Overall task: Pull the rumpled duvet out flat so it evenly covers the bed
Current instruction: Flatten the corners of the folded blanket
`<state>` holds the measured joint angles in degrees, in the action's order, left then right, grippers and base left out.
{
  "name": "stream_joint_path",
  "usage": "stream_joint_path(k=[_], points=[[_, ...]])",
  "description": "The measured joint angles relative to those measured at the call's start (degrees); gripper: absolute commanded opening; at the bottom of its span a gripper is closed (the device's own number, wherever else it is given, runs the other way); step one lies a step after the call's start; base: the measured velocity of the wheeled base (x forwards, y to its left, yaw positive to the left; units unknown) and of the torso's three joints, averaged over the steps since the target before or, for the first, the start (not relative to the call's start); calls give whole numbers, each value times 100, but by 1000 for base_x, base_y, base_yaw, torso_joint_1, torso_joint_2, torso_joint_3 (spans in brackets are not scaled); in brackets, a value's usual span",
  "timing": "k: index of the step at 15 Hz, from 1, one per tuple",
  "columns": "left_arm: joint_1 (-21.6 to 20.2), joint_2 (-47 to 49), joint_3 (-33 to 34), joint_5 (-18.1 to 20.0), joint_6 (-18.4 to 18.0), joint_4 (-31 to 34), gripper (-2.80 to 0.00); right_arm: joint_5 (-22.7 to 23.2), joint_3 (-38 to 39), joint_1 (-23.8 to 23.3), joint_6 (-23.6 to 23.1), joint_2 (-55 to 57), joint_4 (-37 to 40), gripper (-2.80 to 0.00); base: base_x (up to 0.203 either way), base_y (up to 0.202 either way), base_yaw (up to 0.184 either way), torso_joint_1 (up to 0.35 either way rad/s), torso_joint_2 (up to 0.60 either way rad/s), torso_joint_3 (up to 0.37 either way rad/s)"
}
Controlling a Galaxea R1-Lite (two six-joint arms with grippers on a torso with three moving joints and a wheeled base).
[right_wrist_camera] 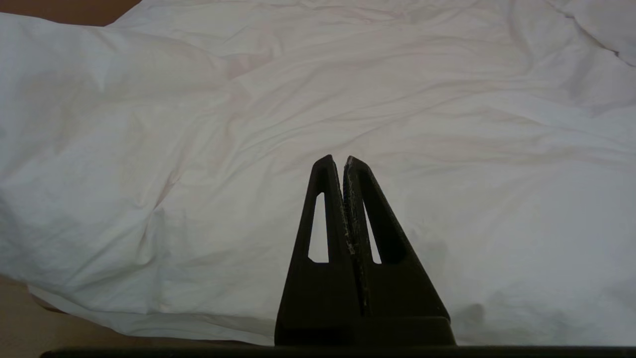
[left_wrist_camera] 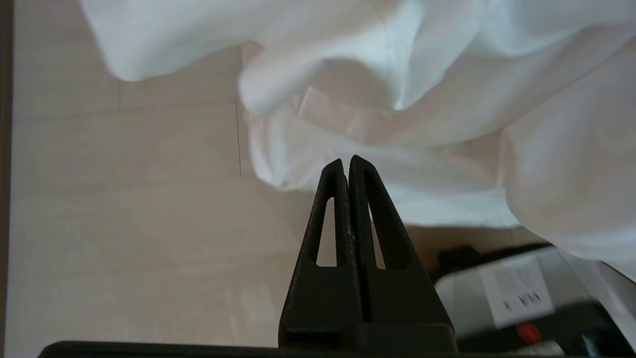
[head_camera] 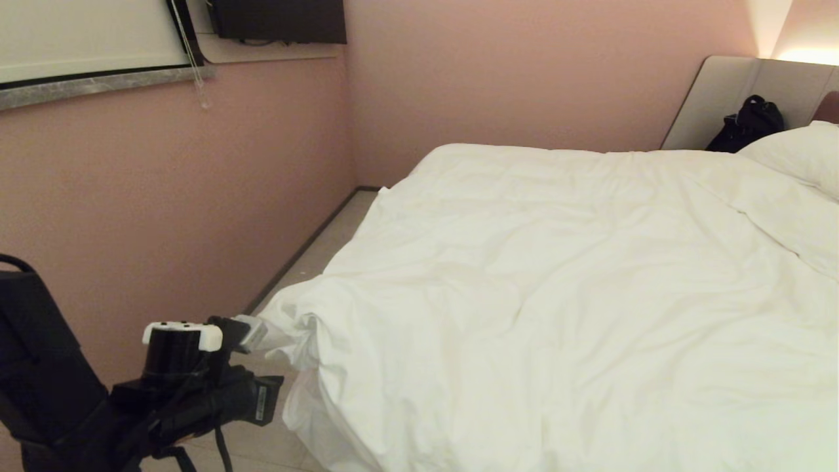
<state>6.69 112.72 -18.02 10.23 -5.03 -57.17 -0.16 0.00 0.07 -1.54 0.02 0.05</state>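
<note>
1. The thick, puffy white duvet (head_camera: 564, 282) lies spread over the wide low bed (head_camera: 741, 92), its long axis running from the near foot end away toward the padded beige headboard at the far right.
2. Its surface is soft cotton-like cloth, plain and unquilted and crossed by many fine creases; the near left corner bunches into a rounded, drooping fold that hangs over the bed's edge toward the pale wood-look floor (left_wrist_camera: 124, 223).
3. The left gripper (left_wrist_camera: 346, 161), a pair of black, tapered, slotted plastic fingers, is clenched with its tips pressed together and nothing between them; the hanging duvet corner (left_wrist_camera: 377, 124) sits just beyond the tips, and whether it touches them cannot be told.
4. In the head view the left gripper (head_camera: 252, 331) is low, beside the bed's near left corner, with the bunched cloth directly ahead of it.
5. The right gripper (right_wrist_camera: 344, 161), of the same black wedge shape, is also clenched and empty, with the wrinkled duvet (right_wrist_camera: 447, 124) spreading ahead of and below it.
6. A plump white pillow (head_camera: 803, 154) and a black bag (head_camera: 750, 121) rest at the head end, far beyond both grippers.
</note>
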Motion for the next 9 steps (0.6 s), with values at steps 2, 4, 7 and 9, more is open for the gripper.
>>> stream_joint_path(k=[2,4,7,9], points=[[144,304,254,-78,5,-762,-280,-2,0,0,-2,0,-2,-280,0,0,0,0,0,0],[185,485,359,-92,27,-914,-280,-2,0,0,-2,0,0,-280,0,0,0,0,0,0],[206,724,403,-94,72,-933,-280,0,0,0,1,0,2,-280,0,0,0,0,0,0],[210,926,399,-92,129,-1001,-280,-2,0,0,0,0,4,-280,0,0,0,0,0,0]])
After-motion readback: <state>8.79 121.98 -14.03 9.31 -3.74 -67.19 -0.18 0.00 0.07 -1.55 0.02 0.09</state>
